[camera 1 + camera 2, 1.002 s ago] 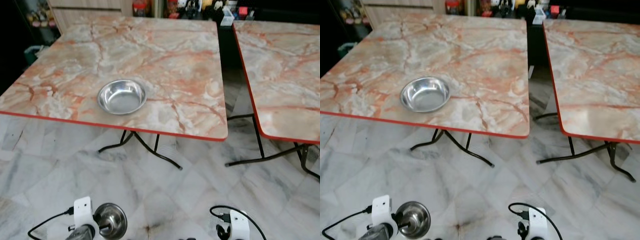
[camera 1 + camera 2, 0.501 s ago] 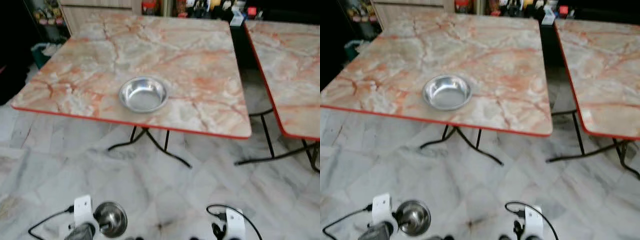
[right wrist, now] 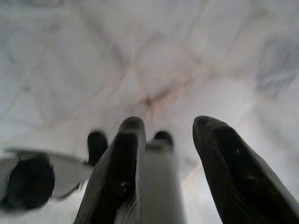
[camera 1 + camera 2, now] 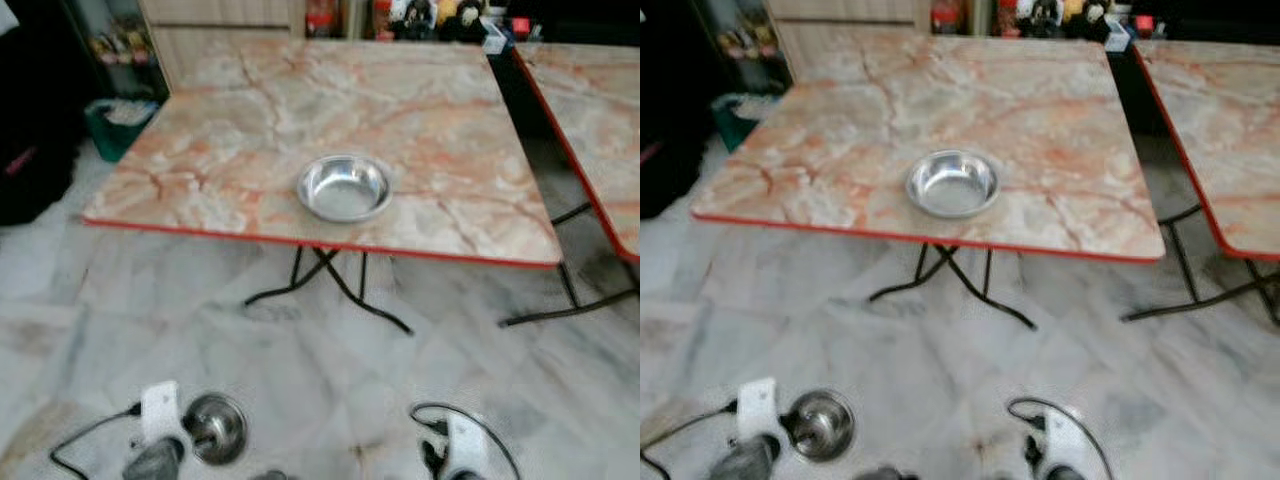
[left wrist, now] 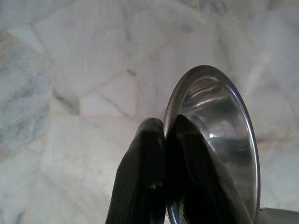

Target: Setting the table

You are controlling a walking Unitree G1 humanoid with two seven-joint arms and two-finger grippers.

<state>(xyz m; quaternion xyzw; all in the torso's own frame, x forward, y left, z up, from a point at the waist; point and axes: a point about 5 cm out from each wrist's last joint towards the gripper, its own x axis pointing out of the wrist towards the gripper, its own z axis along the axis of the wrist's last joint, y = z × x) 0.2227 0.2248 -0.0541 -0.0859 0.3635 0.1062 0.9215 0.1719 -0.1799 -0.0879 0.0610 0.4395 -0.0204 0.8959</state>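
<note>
A steel bowl is pinched at its rim by the left gripper, low at the robot's left, over the marble floor. In the left wrist view one black finger is pressed against the bowl's outside and the other against its inside wall, w/ the rim clamped between them. The bowl is round, so no long axis can be given; from the head camera its open mouth is seen facing up toward the camera, clearly tilted to the floor.

A second steel bowl is set upright on the marble-patterned table, mouth up, near the table's front red edge and a bit right of centre. A second table of the same pattern is seen to the right, apart from the first by a dark gap. Black folding legs are visible under the near table. A green bin is placed by the table's far left corner. Shelves w/ small items are seen at the back, too blurred to be made out.

The right gripper is held low at the robot's right, fingers spread apart w/ nothing between them, pointed at the floor. Open floor lies between the robot and the near table.
</note>
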